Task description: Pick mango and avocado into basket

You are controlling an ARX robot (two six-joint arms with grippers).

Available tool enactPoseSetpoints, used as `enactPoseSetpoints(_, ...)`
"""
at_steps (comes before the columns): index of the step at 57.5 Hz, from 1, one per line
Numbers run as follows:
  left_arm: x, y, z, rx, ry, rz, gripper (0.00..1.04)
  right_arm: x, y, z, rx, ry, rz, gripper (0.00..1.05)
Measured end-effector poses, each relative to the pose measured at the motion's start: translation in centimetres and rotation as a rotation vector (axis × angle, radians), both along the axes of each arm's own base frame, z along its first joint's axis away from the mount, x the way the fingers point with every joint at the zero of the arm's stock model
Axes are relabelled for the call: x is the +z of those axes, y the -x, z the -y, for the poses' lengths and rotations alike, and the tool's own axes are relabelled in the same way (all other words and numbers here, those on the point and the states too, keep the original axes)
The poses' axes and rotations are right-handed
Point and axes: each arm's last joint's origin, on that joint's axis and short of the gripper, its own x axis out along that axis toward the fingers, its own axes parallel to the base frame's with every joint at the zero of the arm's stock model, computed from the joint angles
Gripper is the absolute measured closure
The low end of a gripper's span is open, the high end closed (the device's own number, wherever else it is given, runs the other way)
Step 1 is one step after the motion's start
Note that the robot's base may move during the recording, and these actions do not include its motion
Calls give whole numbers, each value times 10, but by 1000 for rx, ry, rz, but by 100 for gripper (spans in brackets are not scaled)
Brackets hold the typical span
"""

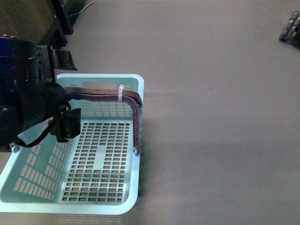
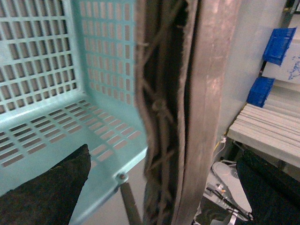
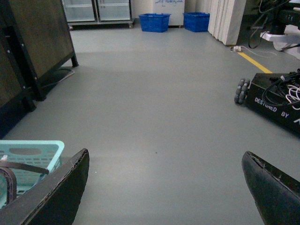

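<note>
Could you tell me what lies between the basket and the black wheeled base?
Only bare grey floor separates the basket from the base, as the right wrist view shows.

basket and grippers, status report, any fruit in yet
Left gripper open, facing the handle. Right gripper open, empty, above floor. Basket shows no fruit; mango, avocado in no view.

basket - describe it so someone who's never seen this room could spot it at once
On the grey floor, look at the lower left of the front view, below the robot's left arm. The basket is a light turquoise plastic tub with slotted lattice walls. Its grey-brown handle with a white zip tie sets it apart from the darker blue crates by the far wall.
</note>
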Motion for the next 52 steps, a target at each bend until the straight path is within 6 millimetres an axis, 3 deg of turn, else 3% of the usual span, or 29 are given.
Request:
enactPoseSetpoints(11,-16,-41,14,-12,-23,65,9,0,0,0,0,0,0,9)
enactPoseSetpoints(18,-13,-47,15,-23,-32,87,10,0,0,0,0,0,0,9)
enactPoseSetpoints(44,-5,-35,9,-8,-79,68,77,0,0,0,0,0,0,9)
enactPoseSetpoints(46,-3,-31,7,0,-97,56,86,0,0,0,0,0,0,9)
enactPoseSetpoints(52,11,-23,4,14,-129,68,90,0,0,0,0,0,0,9)
